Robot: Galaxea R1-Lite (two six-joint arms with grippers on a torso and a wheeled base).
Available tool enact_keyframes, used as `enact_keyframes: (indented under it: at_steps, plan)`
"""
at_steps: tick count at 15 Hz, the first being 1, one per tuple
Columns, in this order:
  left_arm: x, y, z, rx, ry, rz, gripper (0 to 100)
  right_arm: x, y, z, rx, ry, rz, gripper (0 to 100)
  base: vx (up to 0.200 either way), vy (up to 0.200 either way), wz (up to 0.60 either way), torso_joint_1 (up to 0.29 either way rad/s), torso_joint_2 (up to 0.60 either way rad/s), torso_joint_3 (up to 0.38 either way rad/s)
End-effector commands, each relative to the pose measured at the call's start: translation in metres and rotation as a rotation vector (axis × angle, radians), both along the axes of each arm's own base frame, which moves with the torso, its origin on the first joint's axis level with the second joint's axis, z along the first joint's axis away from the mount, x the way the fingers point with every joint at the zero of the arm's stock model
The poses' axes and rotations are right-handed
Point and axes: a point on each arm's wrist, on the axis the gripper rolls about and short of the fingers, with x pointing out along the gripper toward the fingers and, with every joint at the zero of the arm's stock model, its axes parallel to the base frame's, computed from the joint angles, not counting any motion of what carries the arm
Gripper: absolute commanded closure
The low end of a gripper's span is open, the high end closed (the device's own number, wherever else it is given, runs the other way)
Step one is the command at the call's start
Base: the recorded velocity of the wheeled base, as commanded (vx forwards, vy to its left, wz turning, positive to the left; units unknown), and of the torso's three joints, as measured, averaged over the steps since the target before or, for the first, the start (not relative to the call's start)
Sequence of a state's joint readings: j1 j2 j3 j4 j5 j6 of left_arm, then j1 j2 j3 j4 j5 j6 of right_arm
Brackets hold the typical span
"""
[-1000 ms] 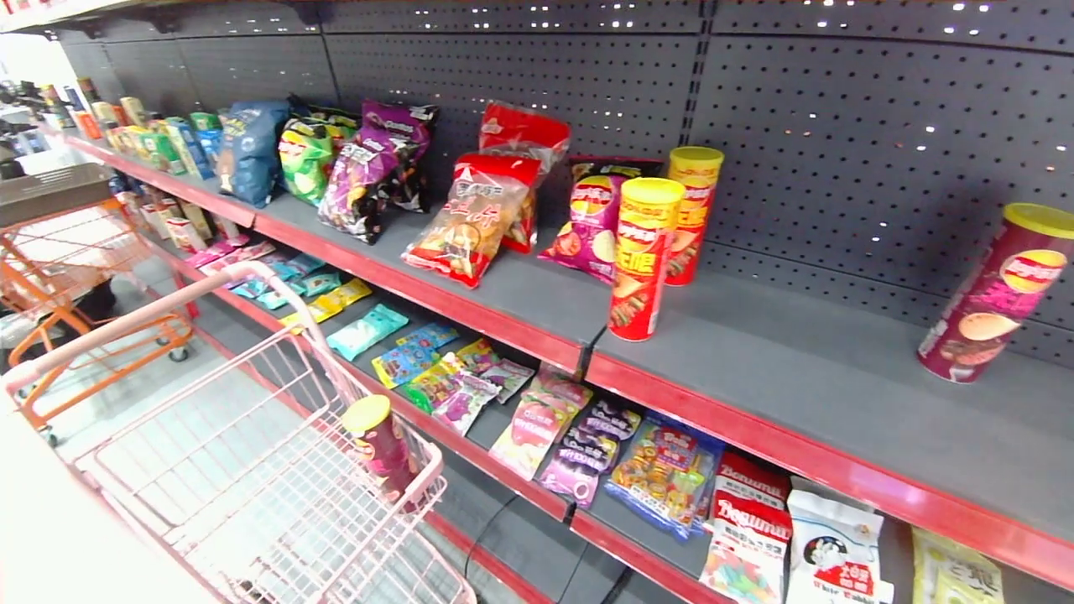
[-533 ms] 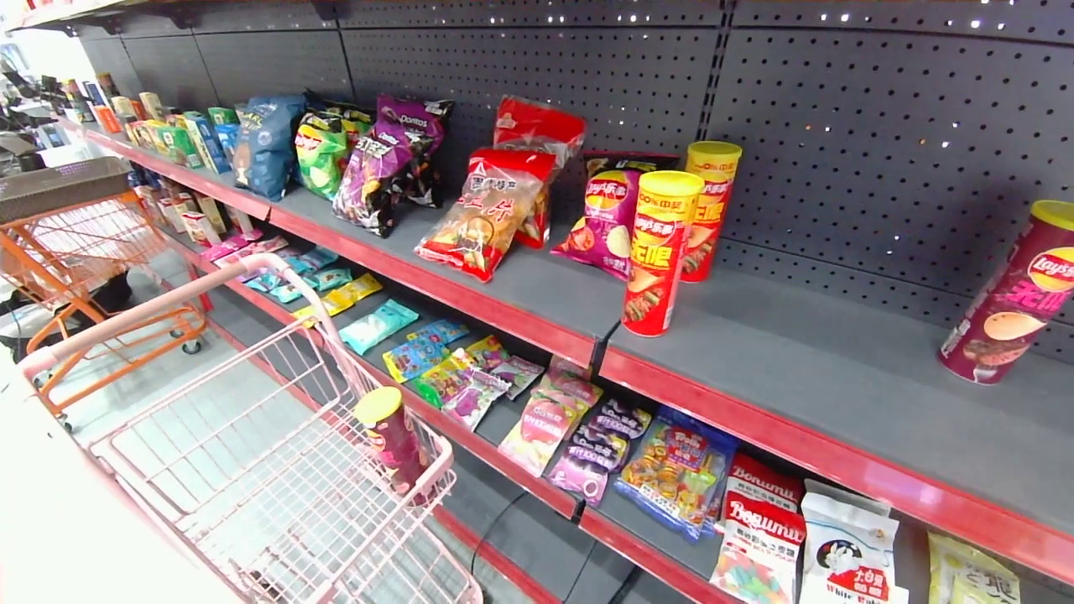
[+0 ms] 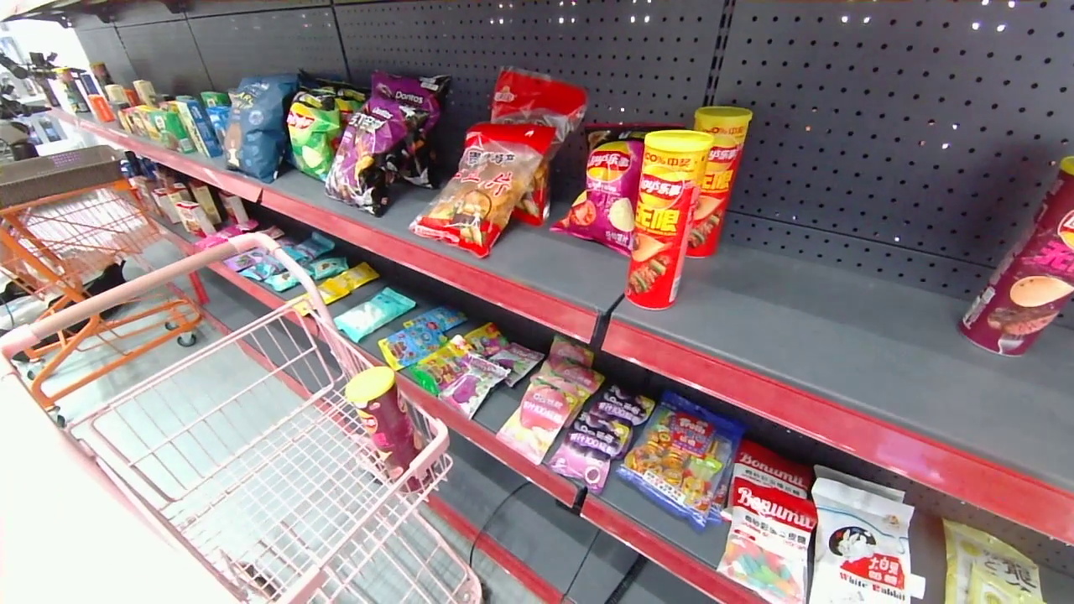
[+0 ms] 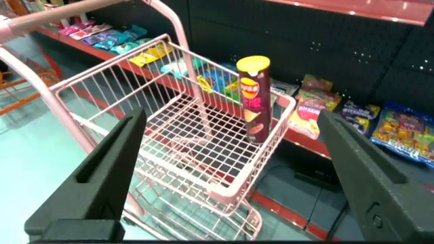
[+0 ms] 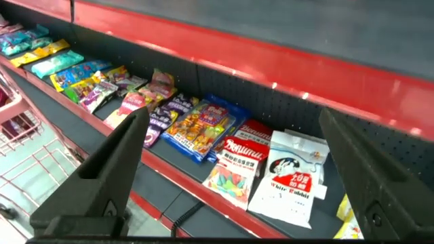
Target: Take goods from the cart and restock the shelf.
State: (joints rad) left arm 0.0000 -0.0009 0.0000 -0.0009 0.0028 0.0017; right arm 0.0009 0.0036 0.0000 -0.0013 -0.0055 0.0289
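A pink wire cart (image 3: 151, 282) stands at the lower left, beside the shelving. In its corner nearest the shelf stands a maroon chips can (image 3: 388, 421) with a yellow lid. My left gripper (image 4: 230, 122) hovers open above the cart (image 4: 271, 144), its fingers spread wide with the maroon chips can (image 4: 255, 99) beyond them. On the grey upper shelf (image 3: 797, 361) stand two red-and-yellow cans (image 3: 663, 222), and a matching maroon can (image 3: 1028, 277) is far to their right. My right gripper (image 5: 232, 115) is open and empty, facing the lower shelf's sweet bags (image 5: 203, 125).
Chip bags (image 3: 478, 197) crowd the upper shelf's left half, while the stretch between the red cans and the maroon one is bare. Its red front edge (image 5: 271, 61) juts over the lower shelf. An orange cart (image 3: 75, 252) stands far left.
The head camera has shifted, so the whole picture moved a little. The goods and the cart have kept their places.
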Motion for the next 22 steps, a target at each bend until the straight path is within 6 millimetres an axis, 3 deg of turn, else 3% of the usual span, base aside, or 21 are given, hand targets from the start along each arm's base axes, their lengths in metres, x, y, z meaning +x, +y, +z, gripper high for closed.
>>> enact_keyframes:
  at_steps: [1,11,14,15,17,18,19,21,22]
  plan:
    - [0.0,0.0,0.0,0.0,0.0,0.0,0,0.0,0.0,0.0,0.002,-0.001,-0.001,0,0.0,0.0,0.0,-0.154,0.39,0.242]
    - [0.0,0.0,0.0,-0.002,0.003,-0.006,0,0.0,0.0,0.0,0.0,-0.001,0.0,0,0.0,0.0,0.0,-0.182,0.52,0.335]
    - [0.0,0.0,0.002,0.017,-0.011,-0.007,0,0.0,0.0,0.0,0.002,-0.001,-0.001,0,0.0,0.0,0.0,-0.049,0.16,0.116]
    - [0.003,0.0,0.072,0.033,-0.068,-0.017,0,0.0,0.0,0.0,0.003,-0.002,-0.001,0,0.0,0.0,0.0,-0.007,0.05,0.036]
    - [0.048,0.002,0.184,-0.18,-0.106,0.076,0,0.0,0.0,0.0,0.003,-0.001,-0.001,0,0.0,0.0,0.0,0.0,0.0,0.0]
    - [0.066,0.003,0.199,-0.187,-0.09,0.118,0,0.0,0.0,0.0,0.002,-0.001,-0.001,0,0.0,0.0,0.0,0.0,0.0,0.0]
    - [0.106,0.006,0.2,-0.179,0.015,0.174,0,0.0,0.0,0.0,0.002,-0.001,-0.001,0,0.0,0.0,0.0,0.0,0.0,0.0]
    - [0.155,0.006,0.174,-0.176,0.138,0.153,0,0.0,0.0,0.0,0.003,-0.002,-0.003,0,0.0,0.0,0.0,0.0,0.0,0.0]
    - [0.176,0.005,0.159,-0.176,0.165,0.062,0,0.0,0.0,0.0,0.003,-0.002,-0.003,0,0.0,0.0,0.0,0.0,0.0,0.0]
